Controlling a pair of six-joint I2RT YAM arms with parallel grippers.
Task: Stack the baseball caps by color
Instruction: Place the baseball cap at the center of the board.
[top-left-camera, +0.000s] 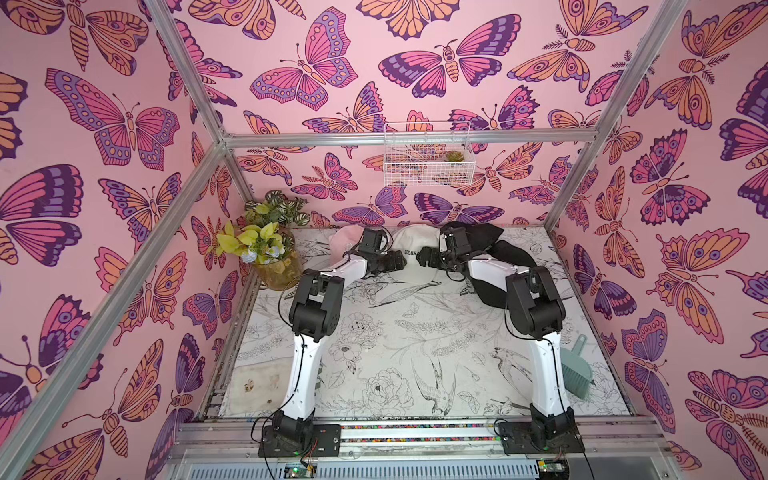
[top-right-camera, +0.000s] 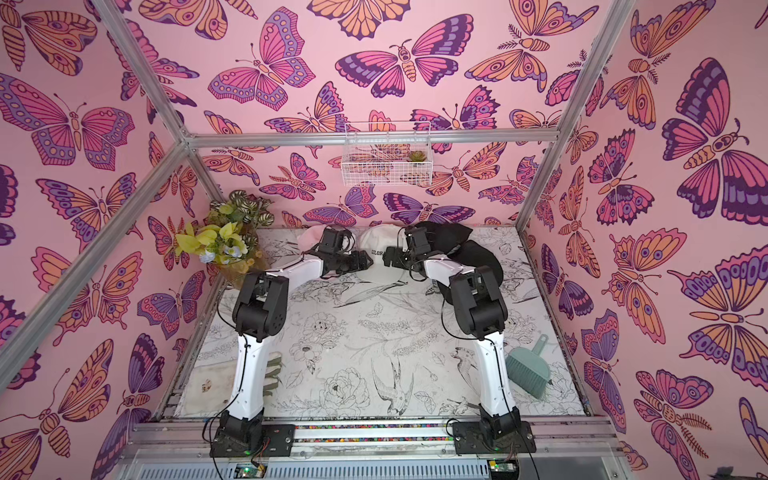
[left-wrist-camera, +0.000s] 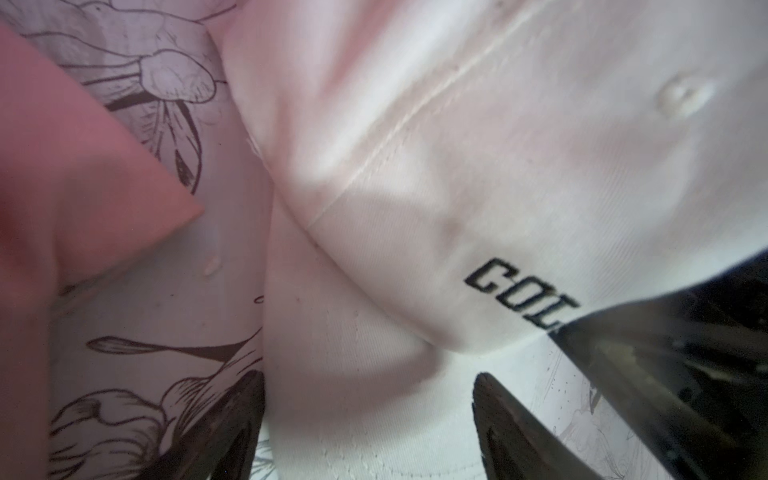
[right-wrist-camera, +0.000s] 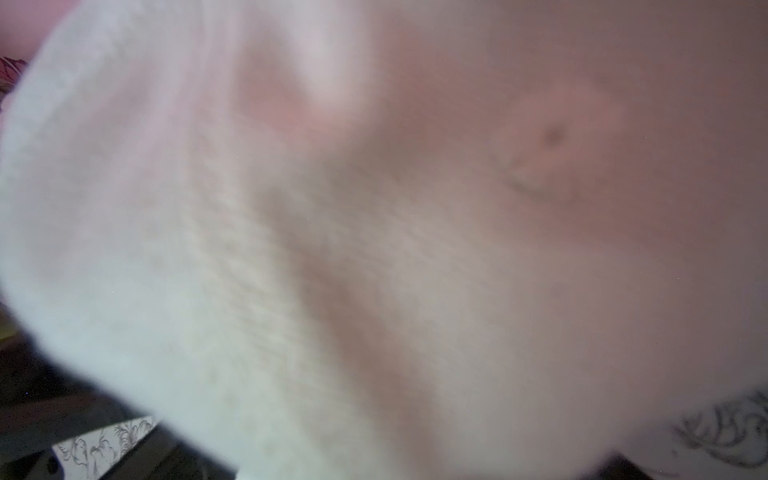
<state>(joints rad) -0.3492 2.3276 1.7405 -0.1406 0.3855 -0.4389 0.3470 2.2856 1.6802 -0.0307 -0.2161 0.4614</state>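
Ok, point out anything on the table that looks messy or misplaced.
The black caps at the back, by the right arm, sprawl in a loose heap, unlike the cream cap in the middle. A teal brush and dustpan lie near the right wall, unrelated to caps.

1. Walls: pink panels (top-left-camera: 374, 62) printed with orange and purple butterflies, joined by silver aluminium frame bars (top-left-camera: 407, 139).
2. Back wall: white wire basket (top-left-camera: 428, 178) holding a small green succulent (top-left-camera: 454, 156).
3. Work surface: white tabletop (top-left-camera: 395, 332) with black flower and bird line drawings.
4. Lighting: bright, even.
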